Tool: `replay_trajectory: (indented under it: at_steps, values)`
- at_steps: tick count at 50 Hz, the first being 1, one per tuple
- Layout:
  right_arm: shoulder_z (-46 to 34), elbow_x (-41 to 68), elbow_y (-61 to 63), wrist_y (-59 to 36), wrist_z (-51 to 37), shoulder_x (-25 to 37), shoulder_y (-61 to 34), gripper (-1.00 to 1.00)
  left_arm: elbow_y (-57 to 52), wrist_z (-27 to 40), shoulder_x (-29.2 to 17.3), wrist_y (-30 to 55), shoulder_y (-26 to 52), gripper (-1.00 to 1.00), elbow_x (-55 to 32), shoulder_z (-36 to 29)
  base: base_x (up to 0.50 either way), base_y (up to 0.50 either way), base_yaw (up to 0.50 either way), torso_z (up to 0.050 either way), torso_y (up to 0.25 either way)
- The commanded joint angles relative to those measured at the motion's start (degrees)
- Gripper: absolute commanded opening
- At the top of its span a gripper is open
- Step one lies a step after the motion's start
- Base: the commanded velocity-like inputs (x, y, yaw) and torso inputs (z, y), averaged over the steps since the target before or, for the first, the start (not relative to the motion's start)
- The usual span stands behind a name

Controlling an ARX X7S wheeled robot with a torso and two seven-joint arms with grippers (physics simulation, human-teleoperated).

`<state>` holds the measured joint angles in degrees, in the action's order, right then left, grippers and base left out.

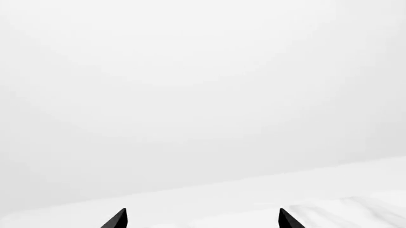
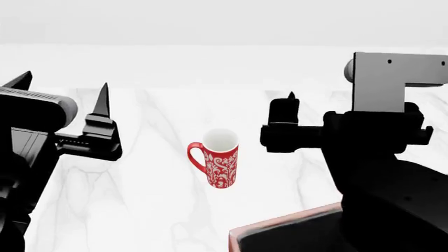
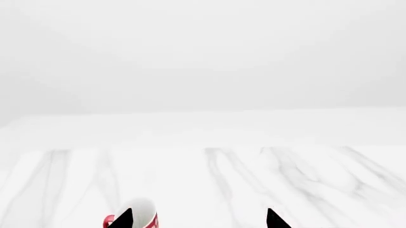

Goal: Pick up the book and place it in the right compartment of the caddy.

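The thick black book shows in no view, so its direction and long axis cannot be told. Both hands, left hand (image 2: 63,92) and right hand (image 3: 198,219), hover with fingers apart above the white marble surface (image 2: 154,199); the reddish-brown leather-look caddy (image 2: 280,231) lies nearest the right arm.

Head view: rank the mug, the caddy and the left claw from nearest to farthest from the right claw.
1. Mug, just ahead of the right claw, toward the middle.
2. Caddy, nearer the robot under the right arm.
3. Left claw, across on the left side.
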<state>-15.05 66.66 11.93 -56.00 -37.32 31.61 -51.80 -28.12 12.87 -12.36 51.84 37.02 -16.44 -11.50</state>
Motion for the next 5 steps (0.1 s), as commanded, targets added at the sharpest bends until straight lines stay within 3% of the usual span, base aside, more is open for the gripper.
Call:
replay_trajectory:
  at_steps: [1,5]
  values:
    - [-0.6,-2.8,-1.1,1.1,4.0,-1.9,0.9,1.00,1.5,-1.9,2.4,-0.4,1.3,1.00,-0.2,0.2,0.00,0.00,0.00,0.000,0.000]
    - [-1.2,-2.9,-1.0,1.1,4.5,-2.1,1.0,1.00,3.1,-2.2,2.9,-1.6,1.6,1.00,-0.1,-0.8,0.00,0.00,0.00,0.000,0.000]
